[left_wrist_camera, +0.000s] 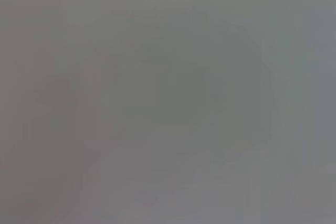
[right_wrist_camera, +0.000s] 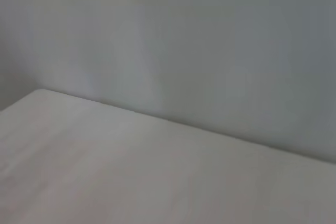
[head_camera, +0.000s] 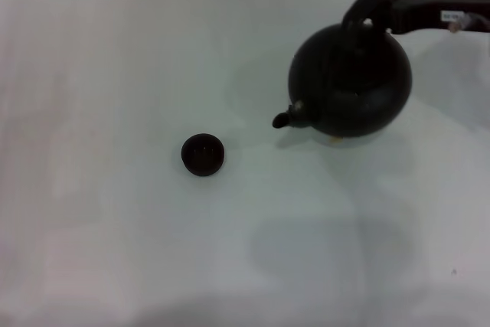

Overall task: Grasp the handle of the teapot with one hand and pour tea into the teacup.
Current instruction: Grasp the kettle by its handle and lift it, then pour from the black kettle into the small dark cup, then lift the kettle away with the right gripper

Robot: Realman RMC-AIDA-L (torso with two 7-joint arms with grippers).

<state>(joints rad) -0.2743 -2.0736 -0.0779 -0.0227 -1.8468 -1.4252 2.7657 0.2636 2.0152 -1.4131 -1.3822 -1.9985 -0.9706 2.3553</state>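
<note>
In the head view the large dark teapot [head_camera: 351, 82] is at the upper right, its short spout [head_camera: 282, 119] pointing left and toward the teacup. Its arched handle [head_camera: 358, 10] rises at the top of the pot. My right gripper [head_camera: 388, 7], black, reaches in from the right edge and is shut on the handle. The pot hangs above the table, with a faint shadow well below it. The tiny dark teacup [head_camera: 203, 154] stands on the table to the left of the spout, apart from it. My left gripper is out of view.
The white table [head_camera: 99, 74] spreads around the cup and pot. The right wrist view shows only the table surface [right_wrist_camera: 131, 171] and a grey wall [right_wrist_camera: 210, 40] behind it. The left wrist view shows only a plain grey surface.
</note>
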